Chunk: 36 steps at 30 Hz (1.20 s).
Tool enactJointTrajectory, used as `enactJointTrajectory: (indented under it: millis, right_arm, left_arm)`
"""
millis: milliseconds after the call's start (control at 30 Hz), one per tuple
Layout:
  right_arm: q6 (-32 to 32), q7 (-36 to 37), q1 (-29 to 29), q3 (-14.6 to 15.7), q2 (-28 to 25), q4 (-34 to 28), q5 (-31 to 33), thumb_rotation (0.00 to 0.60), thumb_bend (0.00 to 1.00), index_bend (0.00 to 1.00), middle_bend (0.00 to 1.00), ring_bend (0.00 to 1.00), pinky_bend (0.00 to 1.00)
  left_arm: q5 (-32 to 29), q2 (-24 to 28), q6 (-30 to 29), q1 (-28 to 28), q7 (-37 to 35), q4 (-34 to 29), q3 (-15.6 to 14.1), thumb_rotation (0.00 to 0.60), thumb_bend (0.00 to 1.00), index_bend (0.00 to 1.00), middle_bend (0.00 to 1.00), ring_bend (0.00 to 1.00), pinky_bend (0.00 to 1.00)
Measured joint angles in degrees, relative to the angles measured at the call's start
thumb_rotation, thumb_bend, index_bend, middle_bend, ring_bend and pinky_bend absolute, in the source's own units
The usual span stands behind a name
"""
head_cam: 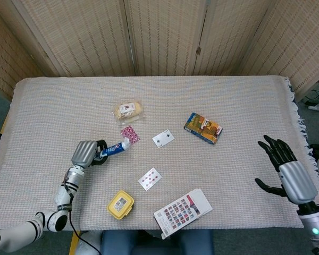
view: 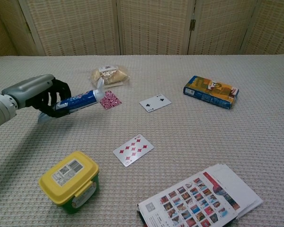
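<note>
The left hand [view: 38, 97] gripped the toothpaste tube [view: 80, 100], fingers wrapped round its lower end, holding it tilted above the worktop [head_cam: 228, 106], cap near the pink patterned playing card; the right hand [head_cam: 285, 169] hovered at the worktop's right edge, fingers spread, holding nothing.

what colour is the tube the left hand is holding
Blue and white, with a white cap; the chest view shows the tube best.

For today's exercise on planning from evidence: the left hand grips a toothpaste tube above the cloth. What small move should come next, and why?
Probably a little more lift. The left hand grips the toothpaste tube tilted, cap end up, just above the pink playing card and near the snack bag, so extra height would help clear them.
</note>
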State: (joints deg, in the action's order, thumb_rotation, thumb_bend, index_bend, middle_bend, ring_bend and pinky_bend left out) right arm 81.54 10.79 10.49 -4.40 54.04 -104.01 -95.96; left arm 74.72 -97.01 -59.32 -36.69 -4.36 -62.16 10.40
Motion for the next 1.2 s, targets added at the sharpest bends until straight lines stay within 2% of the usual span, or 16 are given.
enactJointTrajectory:
  millis: [100,233,400,600,900,1200]
  right_arm:
    - [-3.71,-1.42,3.28,-1.03,-1.01,-3.34,-0.62,0.6,0.3,0.16,0.0,0.0,0.0]
    - [-9.46,-3.85,7.99,-2.89,-1.28,-6.98,-0.04,0.6,0.3,0.26,0.0,0.0,0.0]
    - [-17.92,-7.79,14.83,-5.59,-0.37,-10.71,3.3,0.6,0.3,0.26,0.0,0.0,0.0]
    - [-25.47,-13.77,21.65,-7.78,2.63,-13.0,10.51,0.6,0.3,0.25,0.0,0.0,0.0]
    - [-29.96,-17.79,27.14,-8.99,8.45,-13.64,17.23,0.6,0.3,0.25,0.0,0.0,0.0]
    - [-31.35,-22.02,29.55,-7.65,10.92,-13.66,20.66,0.6,0.3,0.25,0.0,0.0,0.0]
  left_arm:
    - [2.54,1.73,-2.29,0.52,-1.68,-5.03,-0.56,0.6,0.72,0.82,0.84,0.72,0.64]
    - [4.44,3.65,-4.44,1.05,-2.2,-12.0,-1.0,0.6,0.72,0.82,0.84,0.72,0.64]
    - [6.25,5.23,-6.3,1.35,-0.1,-20.11,-1.45,0.6,0.73,0.82,0.84,0.72,0.64]
    - [6.58,5.27,-6.91,1.27,5.49,-24.94,-1.8,0.6,0.74,0.82,0.84,0.72,0.63]
    - [5.54,3.22,-6.51,0.72,10.72,-27.48,-2.02,0.6,0.75,0.82,0.84,0.72,0.63]
    - [5.28,2.18,-6.7,0.52,11.06,-27.56,-1.68,0.6,0.75,0.83,0.84,0.72,0.63]
